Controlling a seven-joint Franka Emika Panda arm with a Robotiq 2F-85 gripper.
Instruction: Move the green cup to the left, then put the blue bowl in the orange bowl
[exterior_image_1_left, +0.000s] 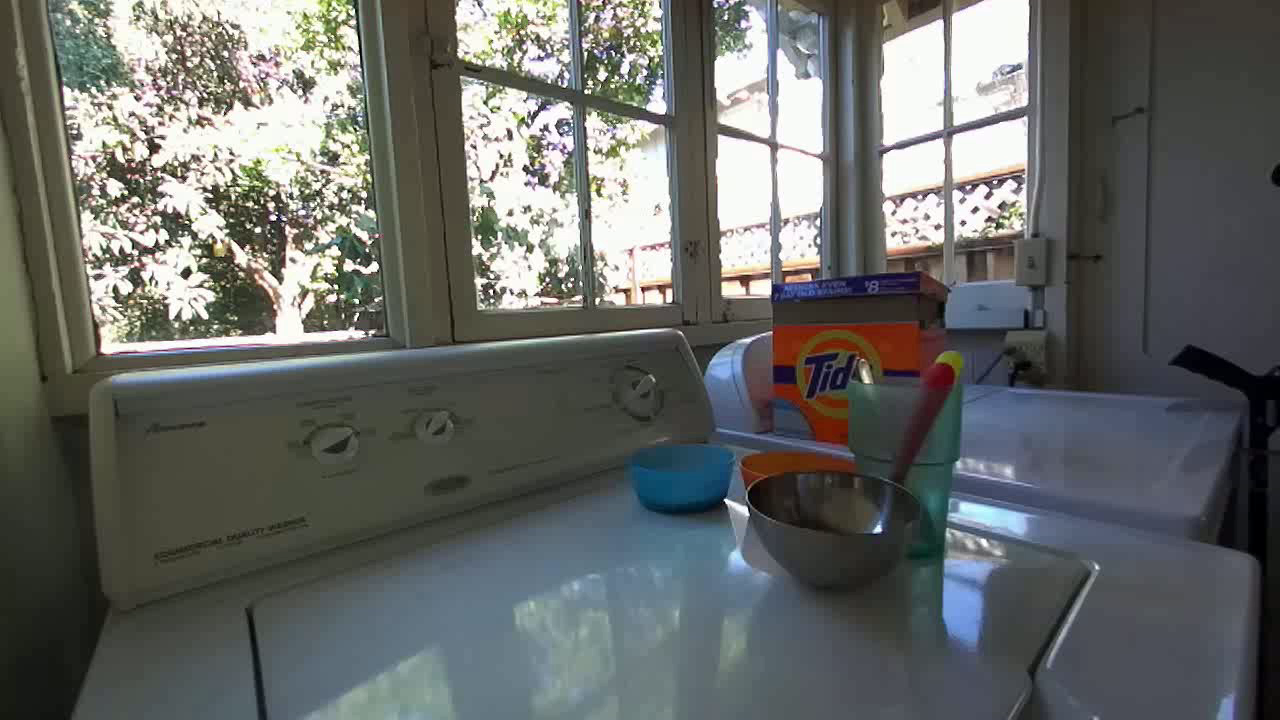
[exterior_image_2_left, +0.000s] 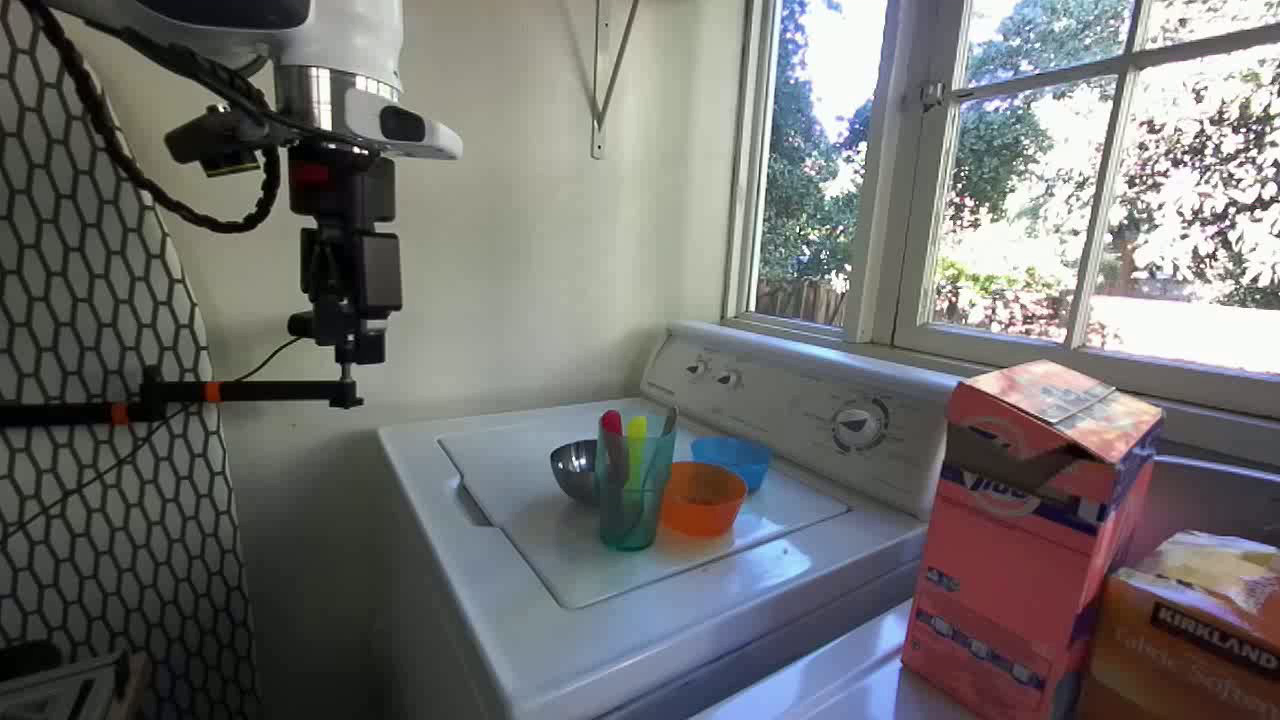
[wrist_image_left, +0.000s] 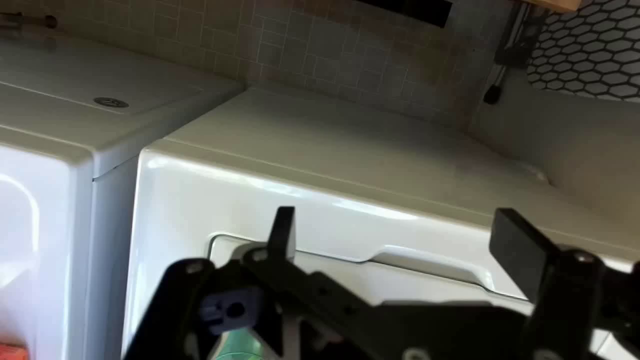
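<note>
In an exterior view, orange bowl (exterior_image_1_left: 782, 463) mostly hidden behind metal bowl (exterior_image_1_left: 833, 545), in the wrist view, green cup (wrist_image_left: 239, 345) partly covered by gripper (wrist_image_left: 395, 237), cropped at bottom

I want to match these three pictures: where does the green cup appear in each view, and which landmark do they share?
In an exterior view, the green cup is right of centre, partly behind the metal bowl.
In an exterior view, the green cup is just below centre.
Wrist view: the green cup at the bottom edge, left of centre, only partly visible.
Shared landmark: the washer lid.
</note>
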